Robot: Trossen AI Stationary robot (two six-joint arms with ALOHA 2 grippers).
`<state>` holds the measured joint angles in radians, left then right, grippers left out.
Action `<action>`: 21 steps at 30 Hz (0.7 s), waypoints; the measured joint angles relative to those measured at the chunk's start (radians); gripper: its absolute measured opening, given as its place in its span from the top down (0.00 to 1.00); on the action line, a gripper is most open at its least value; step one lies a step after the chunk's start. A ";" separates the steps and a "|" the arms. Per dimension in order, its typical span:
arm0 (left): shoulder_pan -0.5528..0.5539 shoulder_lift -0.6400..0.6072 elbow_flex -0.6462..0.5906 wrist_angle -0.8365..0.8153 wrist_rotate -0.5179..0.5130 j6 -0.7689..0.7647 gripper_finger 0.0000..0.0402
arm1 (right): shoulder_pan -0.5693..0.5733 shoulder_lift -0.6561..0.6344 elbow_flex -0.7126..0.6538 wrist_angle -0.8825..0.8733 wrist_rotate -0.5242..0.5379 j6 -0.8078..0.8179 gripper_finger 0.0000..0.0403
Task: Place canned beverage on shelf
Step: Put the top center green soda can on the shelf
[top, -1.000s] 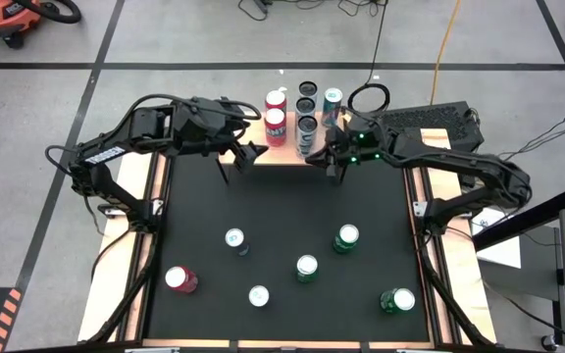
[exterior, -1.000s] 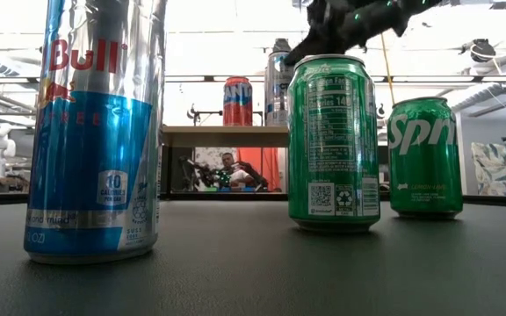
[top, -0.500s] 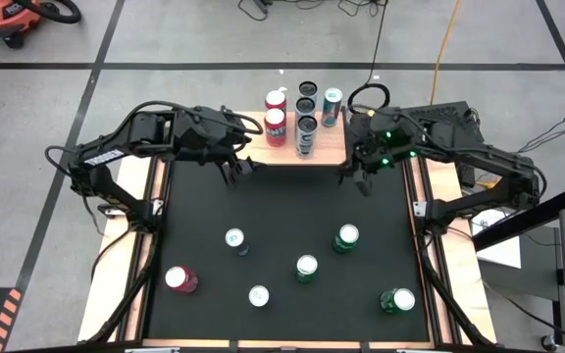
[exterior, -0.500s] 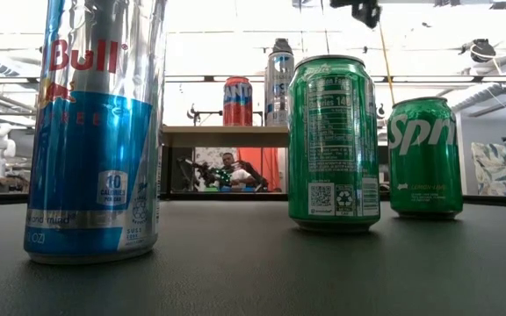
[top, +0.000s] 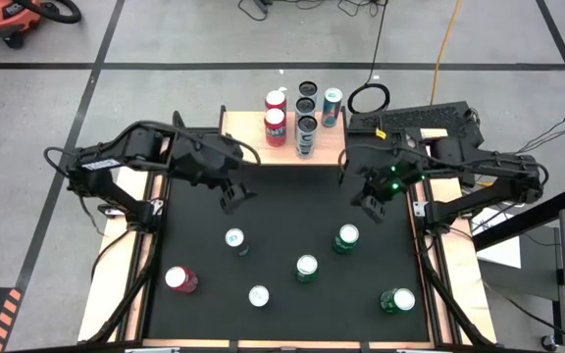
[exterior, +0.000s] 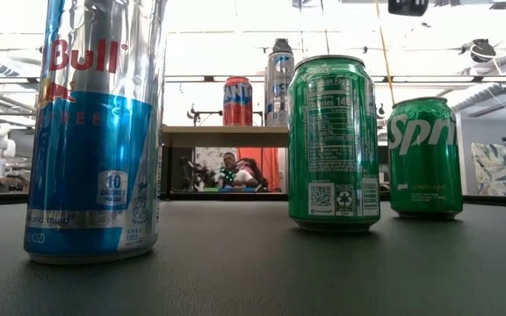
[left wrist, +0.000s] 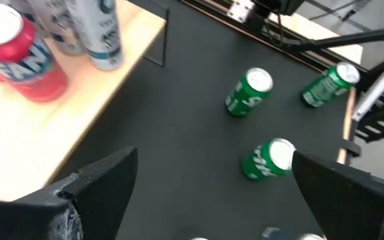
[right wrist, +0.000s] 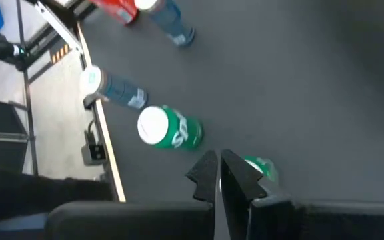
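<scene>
"Bull" on blue/silver can (exterior: pixel 95 132); "Sp…" on green can (exterior: pixel 424 158); "FAN" on red can (left wrist: pixel 19 57).

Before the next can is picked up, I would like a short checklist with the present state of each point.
1. Left pincer open and empty: ok.
2. Right pincer open for a grasp: not ok, it is shut and holds nothing.
3. Cans remaining on the black table: ok, six stand upright, among them a green can closest to the right pincer.
4. Free room on the shelf: ok, bare wood beside the red cans.
5. Cans on the shelf upright: ok.
6. Which can is next: cannot tell.
</scene>
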<state>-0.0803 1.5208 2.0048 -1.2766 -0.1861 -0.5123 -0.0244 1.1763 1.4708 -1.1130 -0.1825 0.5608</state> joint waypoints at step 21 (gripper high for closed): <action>-0.135 0.008 0.000 0.010 -0.098 -0.214 0.01 | 0.152 0.000 0.000 -0.200 0.154 -0.159 1.00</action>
<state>-0.2153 1.5284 2.0048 -1.2663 -0.2844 -0.7261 0.1276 1.1763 1.4704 -1.3132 -0.0288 0.4015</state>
